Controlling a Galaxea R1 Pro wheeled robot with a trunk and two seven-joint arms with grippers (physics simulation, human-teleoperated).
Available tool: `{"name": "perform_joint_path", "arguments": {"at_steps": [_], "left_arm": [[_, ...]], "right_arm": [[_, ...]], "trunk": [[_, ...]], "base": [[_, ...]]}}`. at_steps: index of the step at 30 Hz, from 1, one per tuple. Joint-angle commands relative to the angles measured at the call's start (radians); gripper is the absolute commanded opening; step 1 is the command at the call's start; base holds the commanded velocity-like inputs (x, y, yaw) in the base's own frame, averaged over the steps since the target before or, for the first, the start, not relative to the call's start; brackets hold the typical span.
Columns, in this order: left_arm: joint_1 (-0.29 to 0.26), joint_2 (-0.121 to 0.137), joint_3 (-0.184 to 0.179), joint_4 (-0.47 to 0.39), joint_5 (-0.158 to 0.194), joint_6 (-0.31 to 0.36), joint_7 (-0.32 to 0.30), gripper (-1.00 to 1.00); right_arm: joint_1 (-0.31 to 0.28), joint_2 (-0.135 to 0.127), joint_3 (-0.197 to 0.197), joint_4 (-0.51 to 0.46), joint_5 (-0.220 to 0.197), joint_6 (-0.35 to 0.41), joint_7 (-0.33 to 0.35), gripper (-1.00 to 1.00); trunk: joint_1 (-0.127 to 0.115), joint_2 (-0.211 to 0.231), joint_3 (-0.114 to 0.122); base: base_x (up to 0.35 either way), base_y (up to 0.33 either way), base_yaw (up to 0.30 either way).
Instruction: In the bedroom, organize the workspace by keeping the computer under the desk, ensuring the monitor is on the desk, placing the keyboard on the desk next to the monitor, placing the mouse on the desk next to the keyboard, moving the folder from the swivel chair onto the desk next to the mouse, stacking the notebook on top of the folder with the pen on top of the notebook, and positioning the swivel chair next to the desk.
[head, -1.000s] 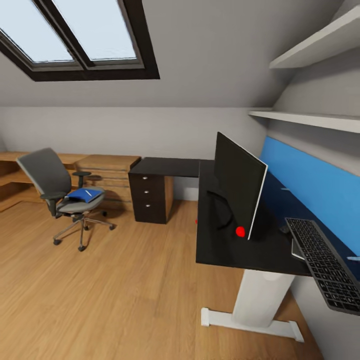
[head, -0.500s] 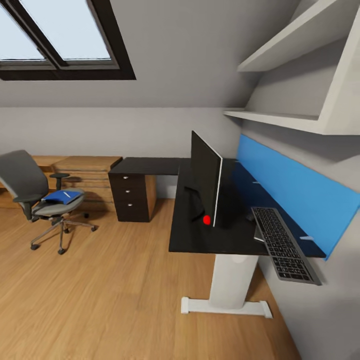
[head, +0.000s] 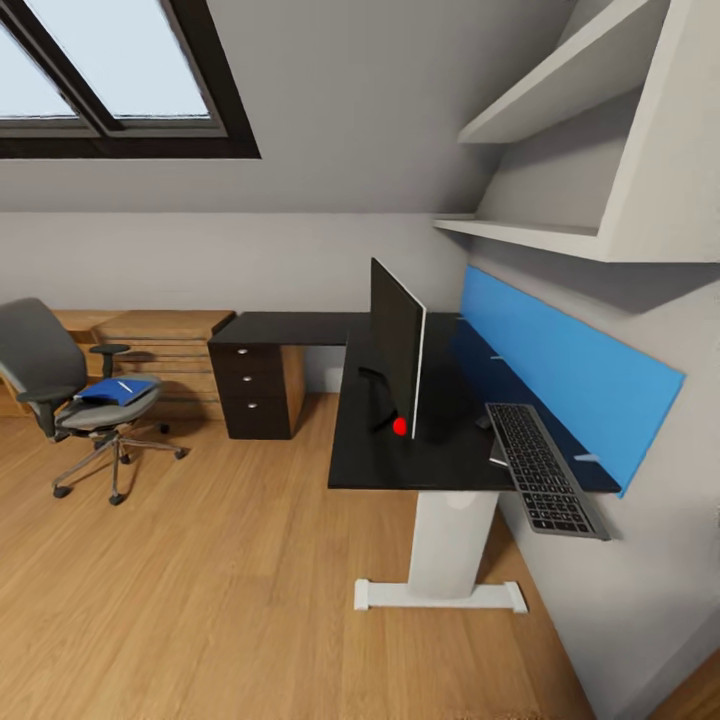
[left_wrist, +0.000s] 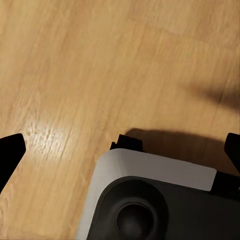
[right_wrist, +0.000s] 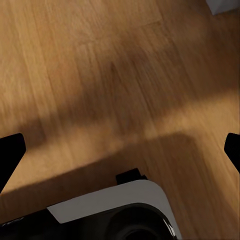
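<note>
The black desk (head: 380, 462) stands at the right against the wall. On it the monitor (head: 397, 348) stands edge-on to me, with a red spot at its lower corner. The keyboard (head: 540, 480) lies between the monitor and the wall, and its near end sticks out past the desk's edge. At the far left, the swivel chair (head: 45, 365) carries the blue folder (head: 115, 391) with the thin white pen (head: 123, 385) on top. The computer, the mouse and the notebook are hidden. My left gripper (left_wrist: 120, 150) and right gripper (right_wrist: 120, 150) hang open over the floor.
A black drawer unit (head: 250, 390) closes the desk's far wing, with a wooden dresser (head: 165, 345) beside it. A blue wall panel (head: 560, 370) and white shelves (head: 540, 235) line the right wall. Wood floor (head: 200, 580) stretches between me and the chair.
The whole picture has shifted left and the desk looks smaller and farther off: the camera has moved. No thing in the room has moved.
</note>
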Motion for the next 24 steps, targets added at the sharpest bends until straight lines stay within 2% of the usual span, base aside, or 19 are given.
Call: {"name": "perform_joint_path", "arguments": {"at_steps": [1, 17, 22, 24], "left_arm": [[0.0, 0.0, -0.002, 0.001, 0.007, -0.003, -0.003, 1.0], [-0.001, 0.0, -0.002, 0.001, 0.006, -0.003, -0.003, 1.0], [-0.001, 0.0, -0.002, 0.001, 0.007, -0.006, -0.003, 1.0], [-0.001, -0.001, -0.002, 0.001, 0.007, -0.006, -0.001, 1.0]], "right_arm": [[-0.001, 0.0, -0.008, 0.002, 0.002, -0.004, 0.002, 1.0], [-0.001, 0.0, -0.007, 0.002, 0.002, -0.004, 0.002, 1.0], [-0.001, 0.001, -0.003, -0.014, 0.002, -0.003, 0.002, 1.0], [-0.001, 0.003, -0.003, -0.054, 0.002, -0.004, 0.002, 1.0]], "trunk": [[0.0, -0.001, -0.001], [0.0, -0.001, -0.002], [0.0, -0.001, -0.002], [0.0, -0.001, -0.002]], "base": [[-0.088, 0.0, -0.054], [-0.287, 0.0, -0.008], [-0.079, 0.0, 0.0], [-0.01, 0.0, 0.0]]}}
